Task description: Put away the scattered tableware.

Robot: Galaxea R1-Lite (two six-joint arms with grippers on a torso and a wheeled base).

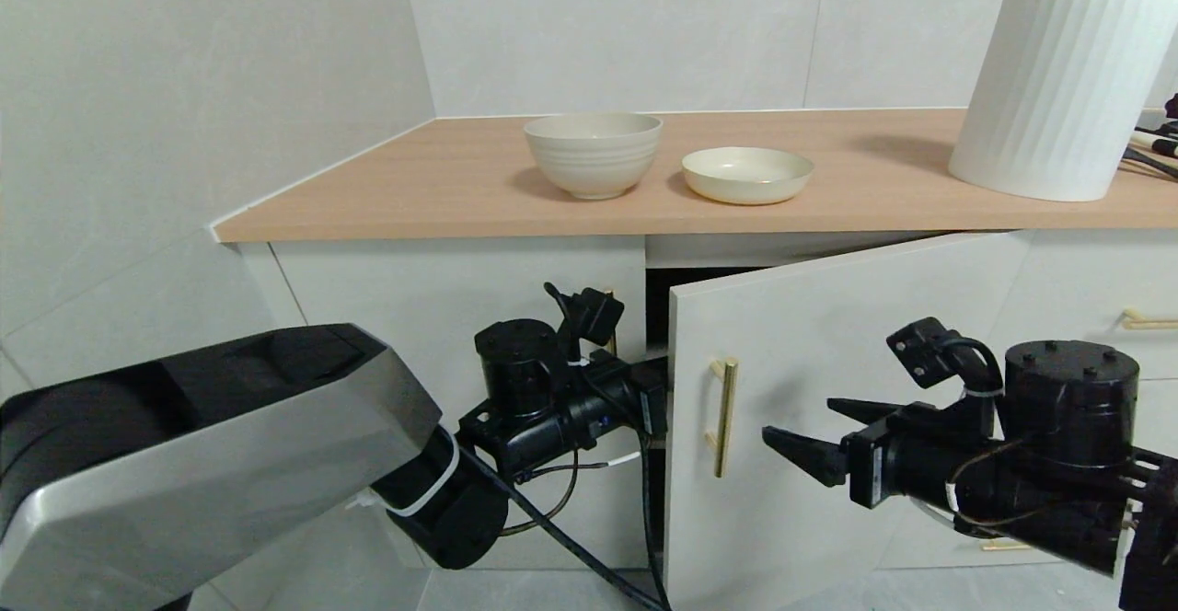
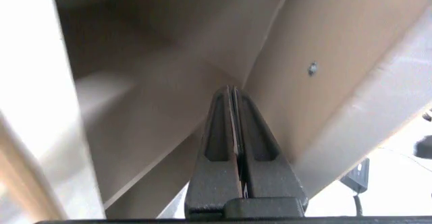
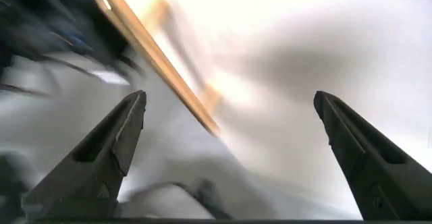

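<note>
A cream ribbed bowl (image 1: 594, 153) and a shallow cream dish (image 1: 746, 174) stand side by side on the wooden counter (image 1: 386, 197). Below them a white cabinet door (image 1: 828, 390) with a gold handle (image 1: 724, 416) hangs part open. My left gripper (image 2: 233, 106) is shut, and it is pushed into the dark gap behind the door's free edge. My right gripper (image 1: 810, 432) is open in front of the door, its fingertips a short way right of the handle (image 3: 158, 59), holding nothing.
A tall white ribbed container (image 1: 1063, 86) stands at the counter's right end, with dark utensils (image 1: 1155, 146) beyond it. Another cabinet front with a gold handle (image 1: 1146, 319) lies to the right. Tiled walls close in the left and back.
</note>
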